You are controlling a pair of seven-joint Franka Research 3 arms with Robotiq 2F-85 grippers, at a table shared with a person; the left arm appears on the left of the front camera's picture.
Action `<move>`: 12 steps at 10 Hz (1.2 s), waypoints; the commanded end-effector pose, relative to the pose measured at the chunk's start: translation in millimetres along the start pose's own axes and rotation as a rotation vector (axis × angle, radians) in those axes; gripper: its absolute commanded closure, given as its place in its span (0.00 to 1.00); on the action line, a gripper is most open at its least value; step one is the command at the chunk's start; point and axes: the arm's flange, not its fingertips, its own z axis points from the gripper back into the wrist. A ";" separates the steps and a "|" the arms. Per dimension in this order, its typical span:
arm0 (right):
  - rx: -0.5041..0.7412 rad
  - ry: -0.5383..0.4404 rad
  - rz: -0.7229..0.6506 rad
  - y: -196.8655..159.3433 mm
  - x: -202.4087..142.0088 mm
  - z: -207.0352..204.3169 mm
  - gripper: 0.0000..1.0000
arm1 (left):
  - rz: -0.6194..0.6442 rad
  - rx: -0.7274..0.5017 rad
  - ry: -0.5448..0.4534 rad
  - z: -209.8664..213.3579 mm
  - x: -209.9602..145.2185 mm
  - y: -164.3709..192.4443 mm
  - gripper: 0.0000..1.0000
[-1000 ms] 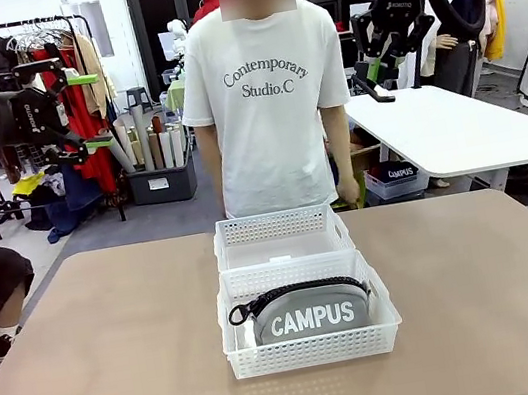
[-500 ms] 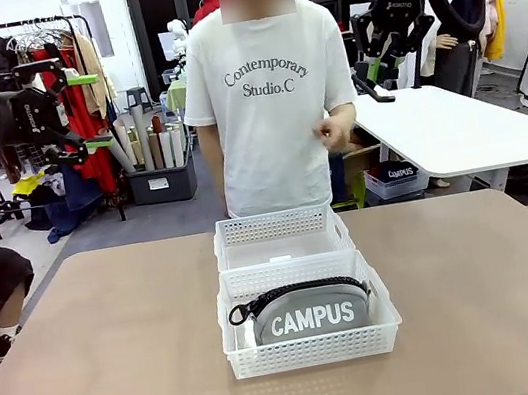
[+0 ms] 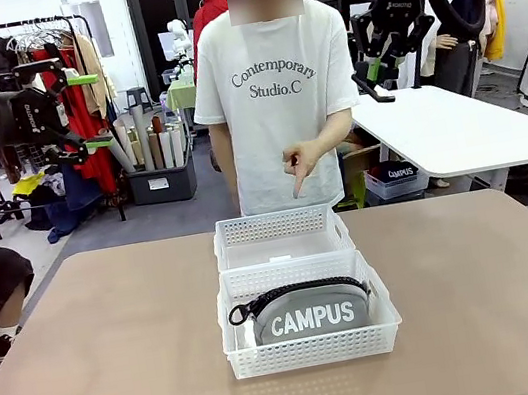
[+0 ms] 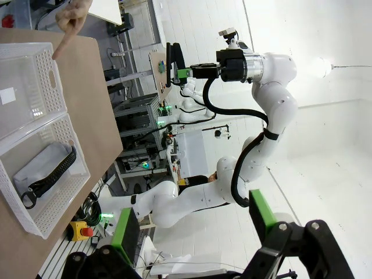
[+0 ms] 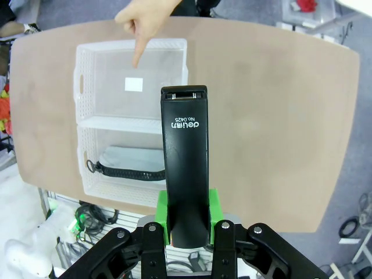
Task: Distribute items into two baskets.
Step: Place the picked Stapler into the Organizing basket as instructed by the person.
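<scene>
Person's hand [image 3: 301, 163] pointing into far basket [image 3: 282, 237]

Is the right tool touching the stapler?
Touching. In the right wrist view, the right tool clamps the stapler between its green pads.

The person's hand [image 3: 301, 163], hanging at the side a second ago and then raised to chest height, has come down with its forefinger pointing at the far basket [image 3: 282, 236], and the person has shifted slightly rightward behind it.
</scene>
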 end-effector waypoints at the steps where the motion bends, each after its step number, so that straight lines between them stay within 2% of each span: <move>1: 0.001 -0.005 0.004 0.9 -0.5 2.8 1.00 | 0.006 -0.005 0.006 1.1 -0.4 -2.1 0.00; 7: 0.000 0.000 0.000 0.0 0.0 0.0 1.00 | 0.006 -0.005 0.006 1.1 -0.4 -2.1 0.00; 10: -0.014 0.014 0.254 30.8 7.7 -20.7 1.00 | 0.006 -0.005 0.006 1.1 -0.4 -2.1 0.00; 12: -0.041 0.007 0.510 64.5 13.7 -31.2 1.00 | 0.006 -0.005 0.006 1.1 -0.4 -2.1 0.00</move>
